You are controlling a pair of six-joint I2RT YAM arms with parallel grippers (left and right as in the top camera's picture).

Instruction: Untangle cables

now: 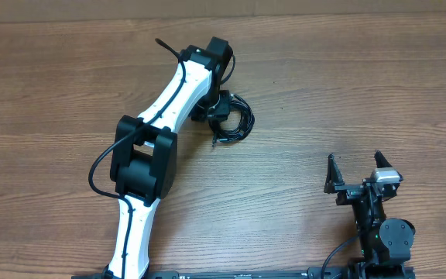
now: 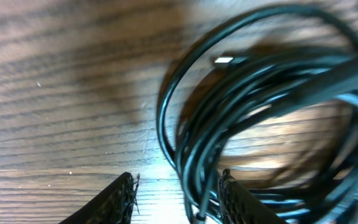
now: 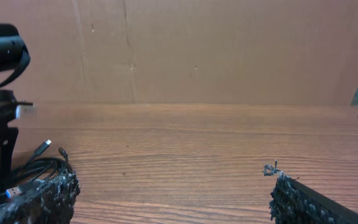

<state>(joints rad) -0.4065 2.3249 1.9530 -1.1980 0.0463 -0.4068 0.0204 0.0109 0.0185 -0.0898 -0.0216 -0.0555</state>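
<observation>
Closest to the lens, my left fingers (image 2: pixel 236 199) stand apart, astride a few black strands without pinching them. On the tabletop (image 1: pixel 324 77) the cable bundle (image 1: pixel 237 118) lies in one tight coil toward the far middle, my right fingers (image 3: pixel 42 202) gape wide well apart from it at the near right, and a small plug (image 3: pixel 44 147) pokes out of the coil. I judge this the first grasp of the untangling: next I must close on those strands and lift, then bring the right across for that loose plug.

One cable tangle (image 1: pixel 239 121), two pincers (image 2: pixel 176 182) (image 1: pixel 355 161)
</observation>
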